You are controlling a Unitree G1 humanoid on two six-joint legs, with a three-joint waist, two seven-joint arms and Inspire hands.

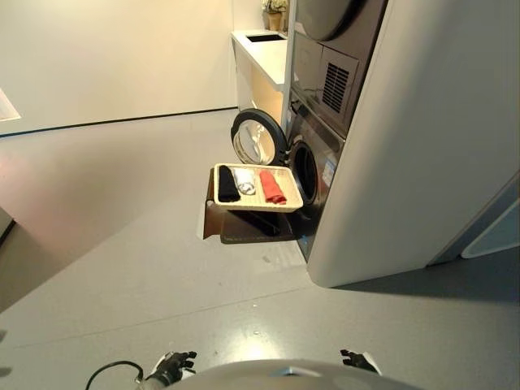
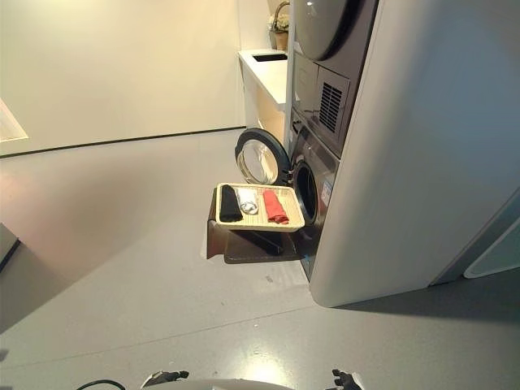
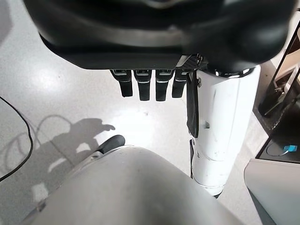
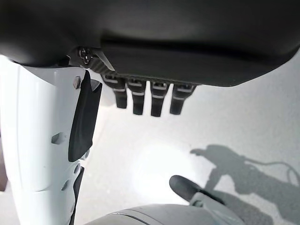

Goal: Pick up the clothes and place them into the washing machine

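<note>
A shallow wicker basket [image 1: 288, 199] rests on a low dark brown box [image 1: 244, 226] in front of the washing machine [image 1: 321, 175]. In it lie a black cloth [image 1: 227, 185], a white cloth [image 1: 244, 180] and a red cloth [image 1: 272, 188]. The machine's round door [image 1: 258, 138] stands open, and the drum opening [image 1: 305, 172] is dark. My left hand [image 1: 171, 367] and right hand [image 1: 356, 360] hang low at the bottom of the eye views, far from the basket. Both are open and empty, with straight fingers [image 3: 144, 86] [image 4: 157, 98] in the wrist views.
A tall white cabinet wall [image 1: 431, 146] stands right of the machine. A dryer [image 1: 337, 49] is stacked above the washer. A white counter [image 1: 264, 49] with a plant [image 1: 276, 12] stands behind. Grey floor [image 1: 122, 203] stretches between me and the basket.
</note>
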